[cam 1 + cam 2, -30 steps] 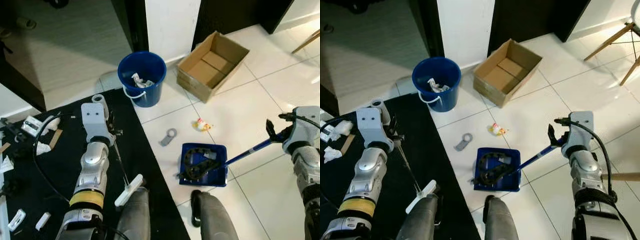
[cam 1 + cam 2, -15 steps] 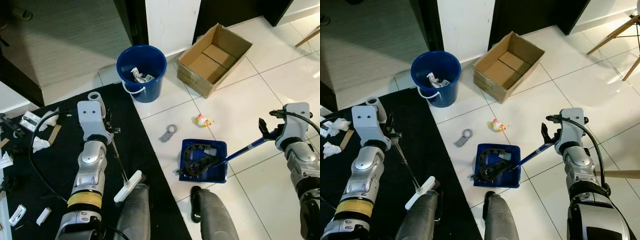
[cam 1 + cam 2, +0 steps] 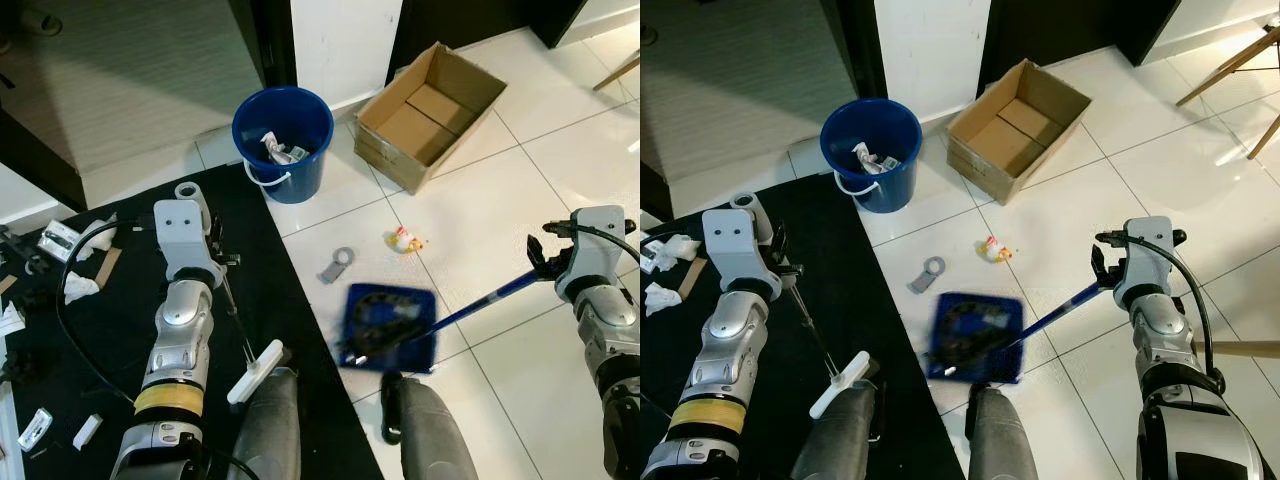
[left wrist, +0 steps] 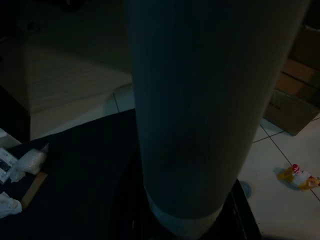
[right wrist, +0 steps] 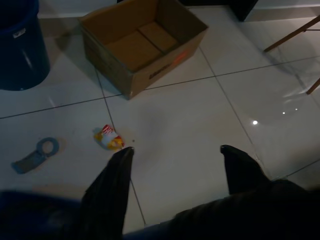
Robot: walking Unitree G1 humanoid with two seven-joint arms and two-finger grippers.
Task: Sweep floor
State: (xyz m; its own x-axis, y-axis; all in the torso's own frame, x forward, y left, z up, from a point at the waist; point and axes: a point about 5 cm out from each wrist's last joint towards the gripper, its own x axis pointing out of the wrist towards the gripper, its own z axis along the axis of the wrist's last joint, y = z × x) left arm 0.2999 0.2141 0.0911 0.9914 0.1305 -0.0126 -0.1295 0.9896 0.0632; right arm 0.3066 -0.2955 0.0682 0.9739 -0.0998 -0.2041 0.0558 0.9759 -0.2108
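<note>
Dustpan point(image 3: 388, 327), blurred, sits on the floor point(image 3: 470, 210) well left of the right claw point(image 3: 1110, 272), which clenches its blue handle point(image 3: 1060, 310); a jerk could spill its black debris point(image 3: 375, 320). Left claw holds a grey handle.

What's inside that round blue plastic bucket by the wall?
The round blue plastic bucket holds crumpled white paper scraps lying at its bottom. What lies beneath them is covered, and the near wall hides part of the bucket's floor.
</note>
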